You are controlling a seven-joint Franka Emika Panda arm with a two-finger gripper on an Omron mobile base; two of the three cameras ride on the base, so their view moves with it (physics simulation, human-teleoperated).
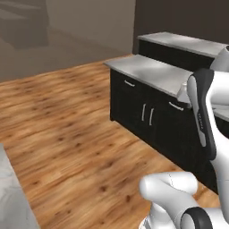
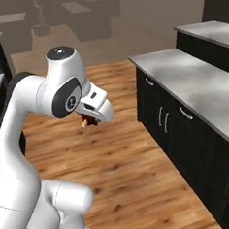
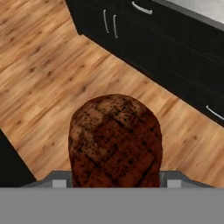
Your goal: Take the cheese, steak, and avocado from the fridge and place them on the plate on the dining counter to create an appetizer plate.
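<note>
The two-finger gripper [image 2: 89,119] on the white arm is gripping the steak [image 3: 114,142], a dark reddish-brown rounded lump with a charred, grill-marked surface. In the hand view the steak is sitting right between the fingers, rising from the bottom middle and hiding most of what lies directly ahead of them. In the right base view a small part of the steak [image 2: 89,120] is peeking out under the white hand, with a little tan bit sticking out at its lower left.

The fingers and their load are hanging in the air above the wooden plank floor [image 2: 119,155], touching nothing else. Off to one side of the fingers, well apart from them, a black cabinet run [image 2: 187,145] with silver handles is standing, topped by a flat grey desk [image 2: 196,83]. A second, higher grey-topped black unit [image 2: 212,35] is standing just behind it. In the hand view the same black cabinet fronts [image 3: 148,39] are lying ahead of the fingers, beyond the steak, across a strip of floor.

In the left base view a pale marbled desk corner [image 1: 11,197] is showing at the lower left edge.
</note>
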